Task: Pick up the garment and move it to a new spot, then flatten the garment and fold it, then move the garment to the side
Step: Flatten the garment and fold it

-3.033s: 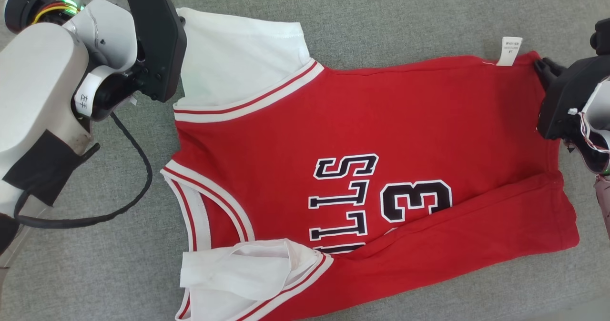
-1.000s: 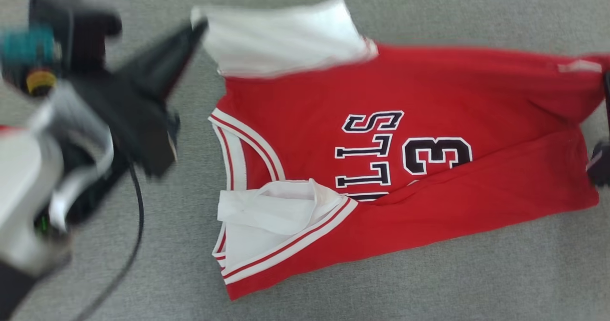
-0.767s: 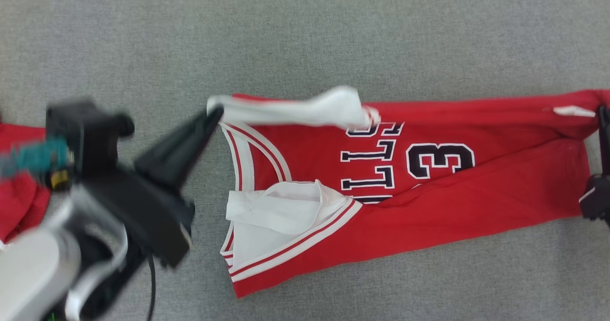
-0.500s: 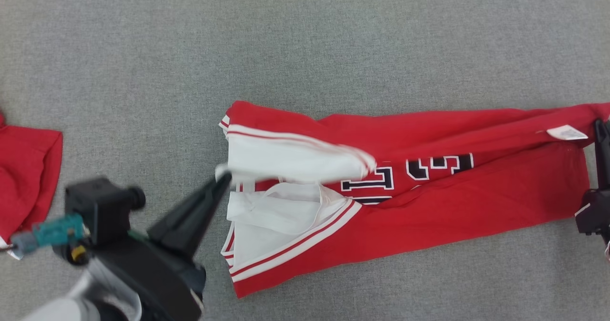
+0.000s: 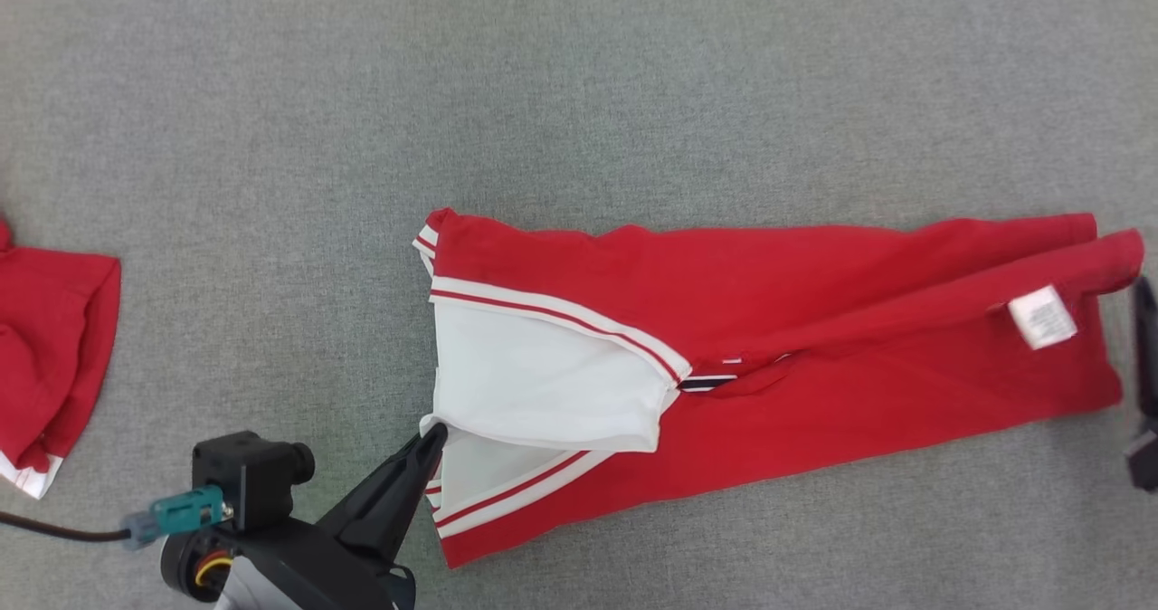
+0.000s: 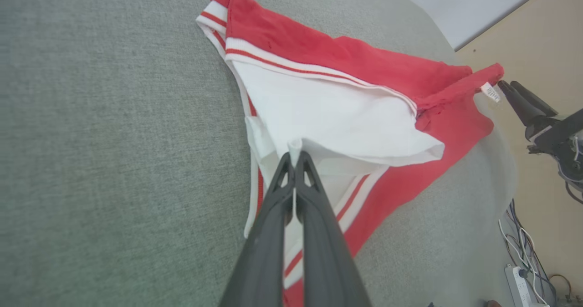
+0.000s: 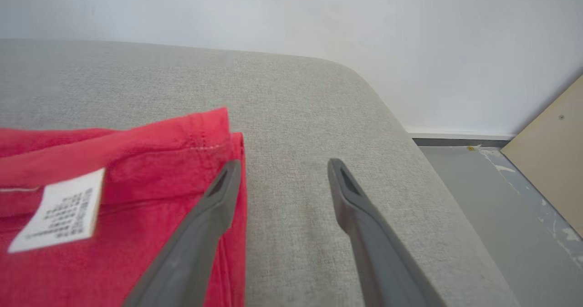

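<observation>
Red garment (image 5: 859,320) lies folded lengthwise across the grey bench (image 5: 633,94).
Left tool (image 6: 295,154) is clamped on the white sleeve (image 5: 543,384) corner, seemingly to lay it over the fold. Right tool (image 7: 282,170) stands apart and empty, just beside the hem near the bench's rounded edge. Open room lies beyond; another red cloth (image 5: 54,347) sits well left.

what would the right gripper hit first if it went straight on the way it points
Probably the bare grey cushion: the right gripper stands open, pointing past the red garment, whose hem lies beside one finger. Depth is unclear; it might skim toward the pale wall.
</observation>
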